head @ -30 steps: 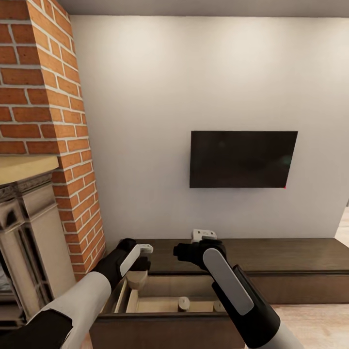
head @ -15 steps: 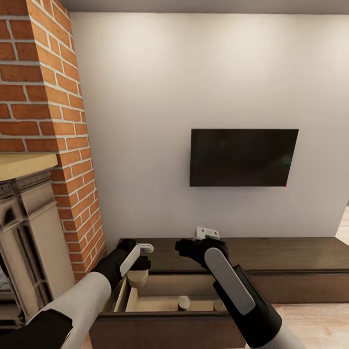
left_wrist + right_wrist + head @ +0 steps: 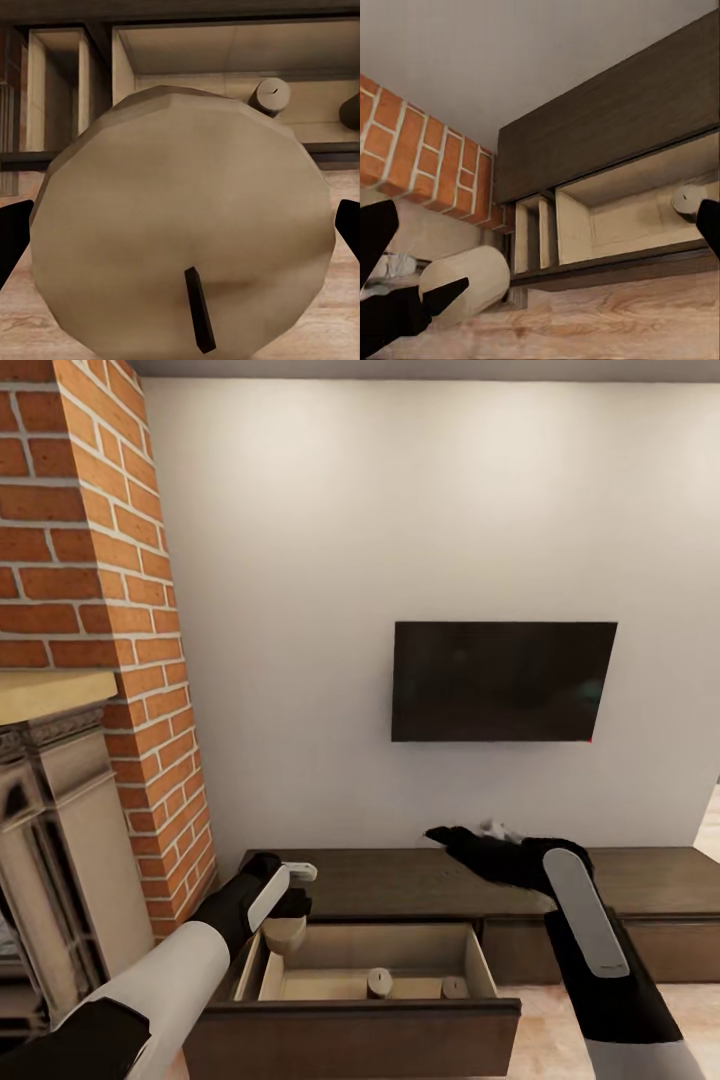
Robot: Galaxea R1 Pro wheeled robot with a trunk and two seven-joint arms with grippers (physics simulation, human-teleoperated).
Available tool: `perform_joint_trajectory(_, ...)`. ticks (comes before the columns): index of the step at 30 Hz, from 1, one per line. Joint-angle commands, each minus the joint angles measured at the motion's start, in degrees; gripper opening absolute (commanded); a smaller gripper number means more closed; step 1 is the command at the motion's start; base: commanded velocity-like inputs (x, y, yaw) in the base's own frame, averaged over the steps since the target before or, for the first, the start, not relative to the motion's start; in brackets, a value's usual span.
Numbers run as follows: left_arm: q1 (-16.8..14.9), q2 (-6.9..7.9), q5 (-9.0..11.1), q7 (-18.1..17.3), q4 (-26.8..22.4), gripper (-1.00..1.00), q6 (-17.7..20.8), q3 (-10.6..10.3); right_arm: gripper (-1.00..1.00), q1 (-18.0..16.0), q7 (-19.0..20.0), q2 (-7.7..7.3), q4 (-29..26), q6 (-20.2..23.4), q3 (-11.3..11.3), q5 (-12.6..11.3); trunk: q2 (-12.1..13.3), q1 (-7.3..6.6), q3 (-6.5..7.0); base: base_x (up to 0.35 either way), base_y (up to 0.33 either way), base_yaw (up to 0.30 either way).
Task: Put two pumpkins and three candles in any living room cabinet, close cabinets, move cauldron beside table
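Observation:
My left gripper [image 3: 292,908] is shut on a pale cream candle [image 3: 282,937], holding it just above the left end of the open drawer [image 3: 350,1015] of the dark-brown cabinet [image 3: 640,880]. In the left wrist view that candle [image 3: 180,187] sits between the fingertips [image 3: 11,232]. Two more candles stand on the drawer's beige floor, one in the middle [image 3: 378,982] and one at the right [image 3: 454,987]. My right gripper [image 3: 460,835] is open with nothing in it, over the cabinet top to the right of the drawer. The pumpkins and the cauldron are out of view.
A black TV [image 3: 500,680] hangs on the white wall above the cabinet. A red-brick fireplace column [image 3: 90,560] with a pale mantel [image 3: 50,695] stands close on the left. Light wood floor [image 3: 545,1025] shows right of the drawer front.
My right arm has swung right and back, away from above the drawer, uncovering its inside. The left gripper has stayed put with its candle. The view has tilted slightly.

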Motion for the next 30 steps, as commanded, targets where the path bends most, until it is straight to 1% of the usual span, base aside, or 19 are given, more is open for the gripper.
perform_joint_trajectory(1,-0.1,0.03,0.5,0.5,-0.1,-1.0,0.1,-0.3,1.0,0.3,3.5,-0.75,0.0,1.7,-2.1,-1.2,-0.5,0.24,-0.27,0.0,0.0,0.0)
perform_joint_trajectory(2,-0.1,0.02,0.5,0.5,-0.1,-1.0,0.1,-0.3,1.0,0.9,9.8,-2.07,0.2,3.8,-5.3,-1.9,-0.9,0.46,-0.45,0.0,0.0,0.0)
perform_joint_trajectory(3,-0.1,0.02,0.5,0.5,-0.1,-1.0,0.1,-0.3,1.0,1.2,12.4,-2.72,0.3,4.5,-6.4,-2.2,-1.3,0.68,-0.63,0.0,0.0,0.0)
perform_joint_trajectory(4,-0.1,0.02,0.5,0.5,-0.1,-1.0,0.1,-0.3,1.0,1.7,16.4,-4.01,0.5,4.9,-8.0,-2.7,-1.7,0.9,-0.81,0.0,0.0,0.0)
perform_joint_trajectory(5,-0.1,0.02,0.5,0.5,-0.1,-1.0,0.1,-0.3,1.0,1.8,17.8,-4.57,0.6,4.9,-8.5,-3.0,-2.1,1.12,-0.99,0.0,0.0,0.0)
perform_joint_trajectory(6,-0.1,0.02,0.5,0.5,-0.1,-1.0,0.1,-0.3,1.0,2.1,19.9,-5.42,0.7,4.9,-9.2,-3.9,-2.5,1.33,-1.17,0.0,0.0,0.0)
perform_joint_trajectory(7,-0.1,0.02,0.5,0.5,-0.1,-1.0,0.1,-0.3,1.0,2.1,20.7,-5.74,0.7,4.9,-9.3,-4.6,-2.9,1.55,-1.35,0.0,0.0,0.0)
perform_joint_trajectory(8,-0.1,0.02,0.5,0.5,-0.1,-1.0,0.1,-0.3,1.0,2.3,21.8,-6.33,0.8,4.9,-8.9,-6.4,-3.3,1.77,-1.53,0.0,0.0,0.0)
perform_joint_trajectory(10,-0.1,0.02,0.5,0.5,-0.1,-1.0,0.1,-0.3,1.0,2.3,22.5,-7.05,0.9,4.9,-8.1,-8.4,-4.1,2.21,-1.89,0.0,0.0,0.0)
perform_joint_trajectory(11,-0.1,0.02,0.5,0.5,-0.1,-1.0,0.1,-0.3,1.0,2.4,22.9,-8.16,1.1,4.9,-7.2,-10.6,-4.5,2.43,-2.07,0.0,0.0,0.0)
perform_joint_trajectory(12,-0.1,0.02,0.5,0.5,-0.1,-1.0,0.1,-0.3,1.0,2.4,23.1,-8.85,1.3,4.9,-6.7,-11.8,-4.9,2.65,-2.25,0.0,0.0,0.0)
perform_joint_trajectory(13,-0.1,0.02,0.5,0.5,-0.1,-1.0,0.1,-0.3,1.0,2.4,23.3,-10.21,1.6,4.9,-5.7,-14.2,-5.3,2.87,-2.43,0.0,0.0,0.0)
perform_joint_trajectory(14,-0.1,0.02,0.5,0.5,-0.2,-1.0,0.1,-0.3,1.0,2.4,23.4,-10.83,1.8,4.9,-5.1,-15.4,-5.7,3.09,-2.61,0.0,0.0,0.0)
perform_joint_trajectory(15,-0.1,0.02,0.5,0.5,-0.1,-1.0,0.1,-0.3,1.0,2.4,23.5,-11.85,2.1,4.9,-3.9,-17.6,-6.1,3.31,-2.79,0.0,0.0,0.0)
perform_joint_trajectory(17,-0.1,0.02,0.5,0.5,-0.2,-1.0,0.1,-0.3,1.0,2.5,23.5,-12.51,2.2,4.9,-2.7,-19.1,-6.9,3.75,-3.15,0.0,0.0,0.0)
perform_joint_trajectory(18,-0.1,0.02,0.5,0.5,-0.2,-1.0,0.1,-0.3,1.0,2.5,23.6,-12.94,2.3,4.9,-1.6,-20.0,-7.3,3.97,-3.32,0.0,0.0,0.0)
perform_joint_trajectory(19,-0.1,0.02,0.5,0.5,-0.2,-1.0,0.1,-0.3,1.0,2.5,23.5,-13.23,2.4,4.9,-0.8,-20.6,-7.7,4.19,-3.5,0.0,0.0,0.0)
perform_joint_trajectory(23,-0.1,0.02,0.5,0.5,-0.2,-1.0,0.1,-0.3,1.0,2.5,23.3,-13.64,2.6,4.9,0.9,-21.4,-9.3,5.07,-4.22,0.0,0.0,0.0)
perform_joint_trajectory(30,-0.1,-0.01,0.5,0.5,-0.2,-1.0,0.0,-0.3,1.0,2.5,23.2,-13.77,2.6,4.9,1.7,-21.5,-12.1,6.61,-5.48,0.0,0.0,0.0)
